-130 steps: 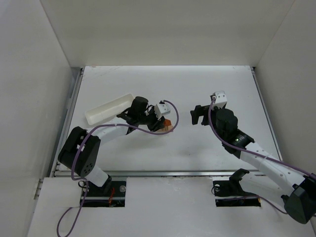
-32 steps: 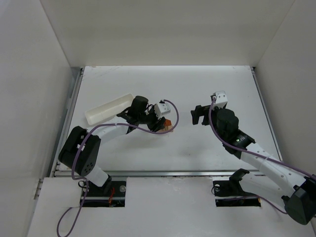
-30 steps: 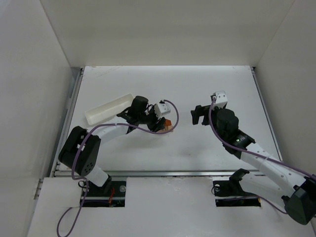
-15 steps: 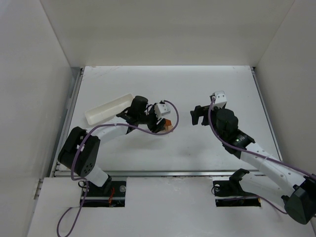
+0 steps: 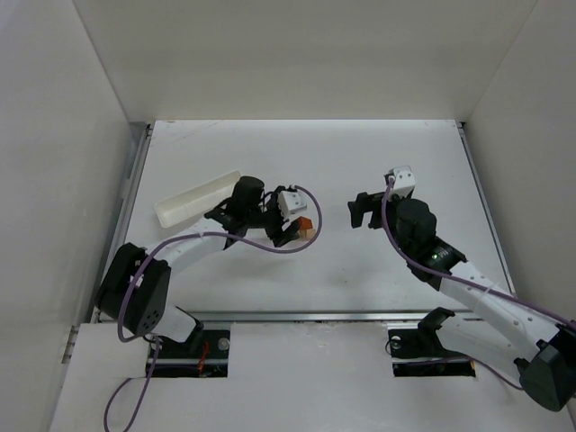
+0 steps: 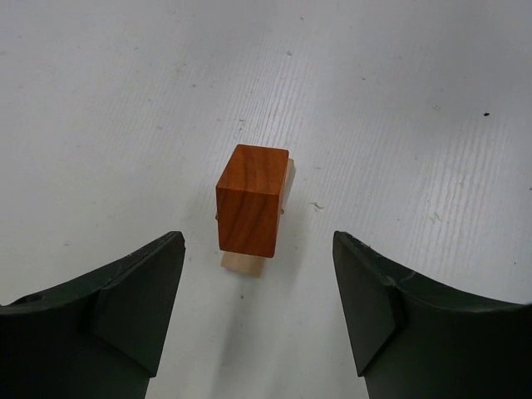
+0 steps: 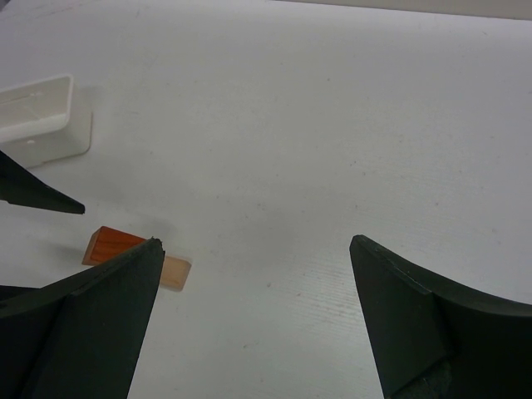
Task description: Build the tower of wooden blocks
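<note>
The wood block tower (image 6: 252, 199) stands free on the white table: a reddish-brown block resting on a pale tan bar (image 6: 241, 263). In the top view the tower (image 5: 306, 225) sits just right of my left gripper (image 5: 283, 230). My left gripper (image 6: 258, 241) is open, with its fingers (image 6: 141, 307) wide on either side of the tower and touching nothing. My right gripper (image 5: 358, 213) hangs open further right, empty. The right wrist view has the tower (image 7: 112, 245) at its left, partly behind a finger (image 7: 83, 316) of the right gripper (image 7: 257, 242).
A long white plastic tray (image 5: 193, 200) lies at an angle behind and left of my left arm; its end (image 7: 41, 116) is visible in the right wrist view. White walls enclose the table on three sides.
My left gripper has opened and drawn back from the tower, leaving the reddish-brown block on the tan bar. The right arm has not moved.
</note>
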You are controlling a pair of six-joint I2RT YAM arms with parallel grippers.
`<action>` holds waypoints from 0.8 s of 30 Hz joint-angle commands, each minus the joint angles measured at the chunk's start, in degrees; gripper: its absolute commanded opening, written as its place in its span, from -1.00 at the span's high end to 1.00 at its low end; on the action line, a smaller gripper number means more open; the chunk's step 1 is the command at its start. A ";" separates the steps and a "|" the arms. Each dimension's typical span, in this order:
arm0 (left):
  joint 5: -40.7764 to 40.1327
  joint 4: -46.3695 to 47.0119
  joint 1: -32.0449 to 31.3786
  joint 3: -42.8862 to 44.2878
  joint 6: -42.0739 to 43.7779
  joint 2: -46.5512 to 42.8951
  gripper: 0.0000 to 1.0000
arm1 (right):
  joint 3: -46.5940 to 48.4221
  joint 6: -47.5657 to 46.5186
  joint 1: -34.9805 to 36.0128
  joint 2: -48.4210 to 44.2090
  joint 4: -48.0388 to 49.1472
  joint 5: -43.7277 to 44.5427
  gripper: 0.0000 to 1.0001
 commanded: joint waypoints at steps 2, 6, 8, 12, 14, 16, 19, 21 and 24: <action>1.54 -0.19 0.08 0.65 2.65 -3.61 -0.39 | 1.08 -0.67 -0.07 -1.53 0.49 -0.21 -0.99; 2.06 -3.70 0.08 2.50 4.06 -6.68 -0.39 | 2.31 -0.67 -0.07 -2.67 -1.17 0.84 -0.99; 2.06 -4.76 0.08 2.50 4.76 -9.84 -0.39 | 2.92 -0.67 -0.07 -2.68 -1.78 0.85 -0.99; 0.40 -6.70 0.61 5.13 0.48 -14.77 -0.39 | 5.03 -0.15 -0.07 -2.68 -3.89 2.78 -0.99; -0.22 -8.36 2.44 6.98 -1.82 -17.22 -0.39 | 7.39 -0.14 -0.07 -0.66 -6.78 3.57 -0.99; -0.22 -9.85 4.03 8.12 -4.88 -18.90 -0.39 | 9.51 1.26 -0.07 1.70 -9.42 3.57 -0.99; -1.27 -13.20 6.93 8.83 -7.36 -22.41 -0.39 | 12.94 2.41 -0.07 2.85 -13.65 4.63 -0.99; -5.22 -13.72 8.95 8.83 -12.80 -25.49 -0.39 | 12.95 3.72 -0.07 1.90 -13.66 5.42 -0.99; -11.35 -16.70 10.80 8.83 -16.85 -28.91 -0.41 | 12.95 4.25 -0.07 -0.39 -13.66 5.42 -0.99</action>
